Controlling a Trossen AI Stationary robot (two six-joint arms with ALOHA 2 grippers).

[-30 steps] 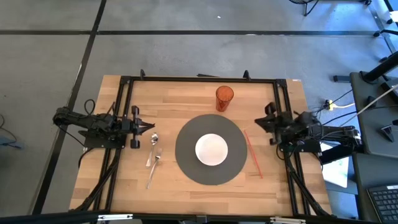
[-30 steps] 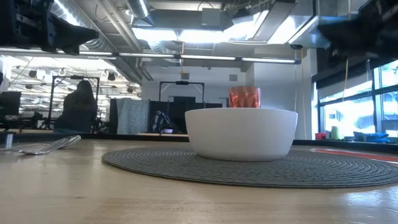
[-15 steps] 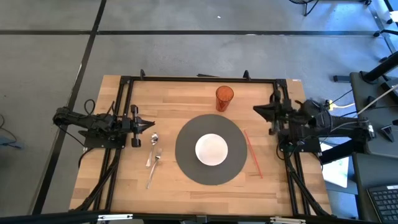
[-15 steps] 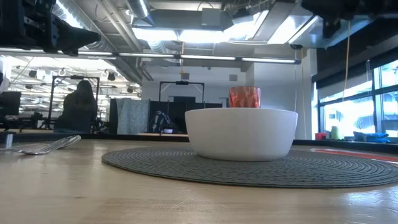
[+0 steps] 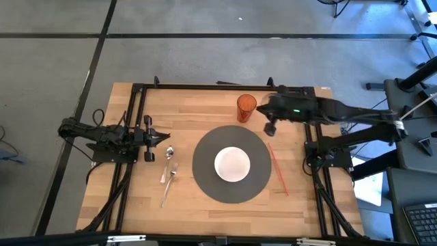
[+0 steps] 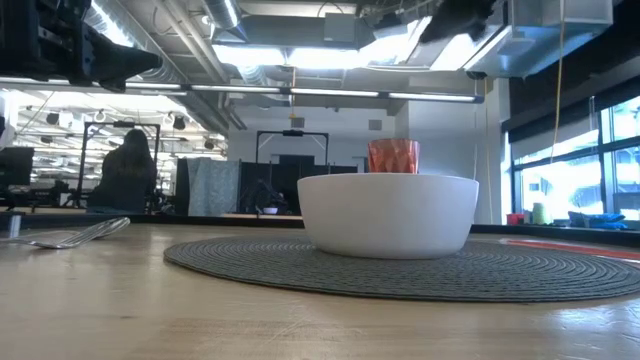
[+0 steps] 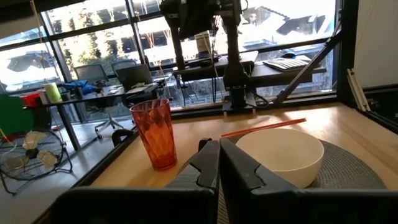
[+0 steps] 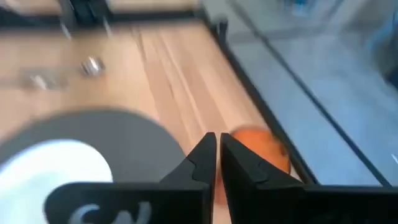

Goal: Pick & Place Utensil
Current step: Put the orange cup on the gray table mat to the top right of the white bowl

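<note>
A metal spoon (image 5: 168, 157) and fork (image 5: 168, 184) lie flat on the wood, left of the round grey placemat (image 5: 205, 179). A white bowl (image 5: 233, 164) stands on the mat. Red chopsticks (image 5: 278, 168) lie to the right of the mat. An orange cup (image 5: 246, 107) stands beyond it. My left gripper (image 5: 164, 139) hovers shut just beyond the spoon's bowl. My right gripper (image 5: 265, 113) is shut and raised over the table, right beside the cup; the right wrist view shows the cup (image 8: 260, 147) just past the fingertips (image 8: 217, 155).
A black frame (image 5: 218, 87) borders the table's far, left and right sides. In the left wrist view the cup (image 7: 154, 132), bowl (image 7: 281, 155) and chopsticks (image 7: 264, 127) lie ahead. In the room behind the table, a person (image 6: 125, 175) sits far off.
My right arm has swung out from its resting place at the table's right edge, up and toward the far-left, and now reaches over the table with its gripper next to the orange cup. The left arm and all objects have kept still.
</note>
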